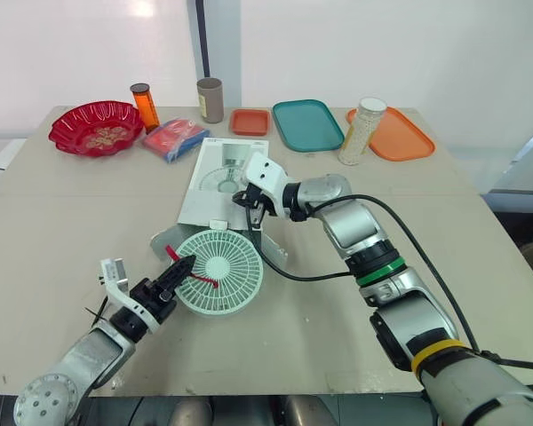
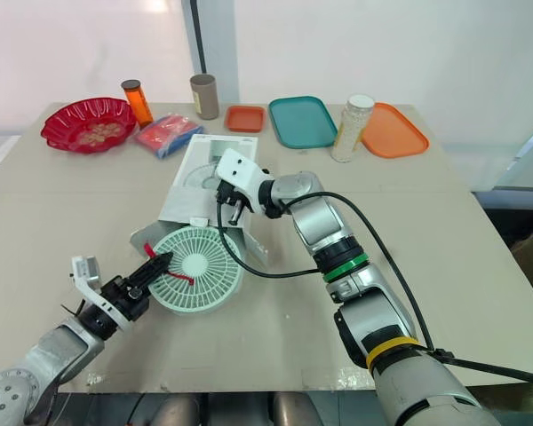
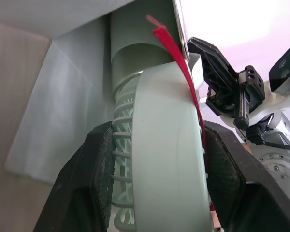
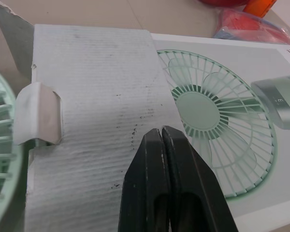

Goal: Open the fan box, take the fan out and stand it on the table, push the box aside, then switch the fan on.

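Left gripper is clamping the edge of the round, pale green plastic fan mid-table, which is lying just at the box mouth. I'd be pulling slow and straight, since that ribbed plastic looks flexy. Right gripper, pinched shut on nothing, seems to be steadying the corrugated cardboard flap.

Left arm low, left pincer clamped on fan, right arm stretched forward, right pincer closed

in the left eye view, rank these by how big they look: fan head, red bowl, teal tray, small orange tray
1. fan head, though it is nearest the camera
2. red bowl and teal tray, too alike to split
3. small orange tray
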`<act>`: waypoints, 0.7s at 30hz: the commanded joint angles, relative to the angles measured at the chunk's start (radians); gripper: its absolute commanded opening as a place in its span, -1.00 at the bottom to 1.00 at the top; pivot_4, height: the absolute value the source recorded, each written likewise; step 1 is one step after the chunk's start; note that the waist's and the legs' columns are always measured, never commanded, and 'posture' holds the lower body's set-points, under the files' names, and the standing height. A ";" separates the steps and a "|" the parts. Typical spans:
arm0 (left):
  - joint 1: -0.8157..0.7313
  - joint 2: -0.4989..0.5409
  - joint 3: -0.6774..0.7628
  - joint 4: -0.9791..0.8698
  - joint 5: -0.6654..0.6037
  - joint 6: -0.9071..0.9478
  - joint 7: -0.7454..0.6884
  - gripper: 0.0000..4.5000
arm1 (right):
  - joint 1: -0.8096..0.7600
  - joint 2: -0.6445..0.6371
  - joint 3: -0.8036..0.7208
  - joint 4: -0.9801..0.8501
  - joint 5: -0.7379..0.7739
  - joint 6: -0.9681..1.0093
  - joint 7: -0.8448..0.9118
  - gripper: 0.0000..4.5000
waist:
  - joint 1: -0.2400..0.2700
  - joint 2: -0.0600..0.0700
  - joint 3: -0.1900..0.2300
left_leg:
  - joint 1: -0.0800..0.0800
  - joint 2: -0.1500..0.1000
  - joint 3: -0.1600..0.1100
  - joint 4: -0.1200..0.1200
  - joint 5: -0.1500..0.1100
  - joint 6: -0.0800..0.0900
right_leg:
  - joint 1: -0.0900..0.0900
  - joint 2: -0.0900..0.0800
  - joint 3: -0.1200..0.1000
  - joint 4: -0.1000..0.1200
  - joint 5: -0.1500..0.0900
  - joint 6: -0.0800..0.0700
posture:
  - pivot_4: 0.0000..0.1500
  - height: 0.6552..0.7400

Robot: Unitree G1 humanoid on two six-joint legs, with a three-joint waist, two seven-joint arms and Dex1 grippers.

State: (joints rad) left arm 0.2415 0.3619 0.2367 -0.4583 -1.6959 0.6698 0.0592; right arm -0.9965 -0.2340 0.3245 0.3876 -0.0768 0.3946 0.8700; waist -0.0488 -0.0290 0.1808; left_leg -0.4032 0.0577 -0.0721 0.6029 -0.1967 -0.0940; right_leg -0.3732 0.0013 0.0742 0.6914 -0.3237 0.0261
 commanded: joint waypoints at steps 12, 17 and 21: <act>0.078 0.016 0.034 -0.051 0.007 -0.029 -0.023 0.99 | -0.011 0.014 0.007 0.008 0.000 -0.013 0.002 -1.00 | 0.001 0.000 0.000 | 0.000 0.000 0.000 0.000 0.000 0.000 | 0.000 0.000 0.000 0.000 0.000 0.000 | 1.00 1.00; 0.082 0.023 0.050 -0.074 0.010 -0.033 -0.064 0.99 | -0.014 0.017 0.005 0.013 0.000 -0.015 0.002 -1.00 | 0.001 0.000 0.000 | 0.000 0.000 0.000 0.000 0.000 0.000 | 0.000 0.000 0.000 0.000 0.000 0.000 | 1.00 1.00; 0.124 0.046 0.114 -0.108 0.005 -0.045 -0.109 0.99 | -0.020 0.018 -0.001 0.014 0.005 -0.018 0.004 -1.00 | 0.000 0.000 0.000 | 0.000 0.000 0.000 0.000 0.000 0.000 | 0.000 0.000 0.000 -0.001 0.000 0.000 | 1.00 1.00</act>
State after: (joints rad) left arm 0.3442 0.3859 0.2975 -0.5067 -1.6872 0.6366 -0.0109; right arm -0.9975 -0.2235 0.3233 0.3989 -0.0766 0.3808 0.8684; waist -0.0483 -0.0289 0.1809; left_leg -0.4033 0.0577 -0.0721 0.6025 -0.1967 -0.0939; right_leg -0.3734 0.0014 0.0740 0.6909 -0.3236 0.0259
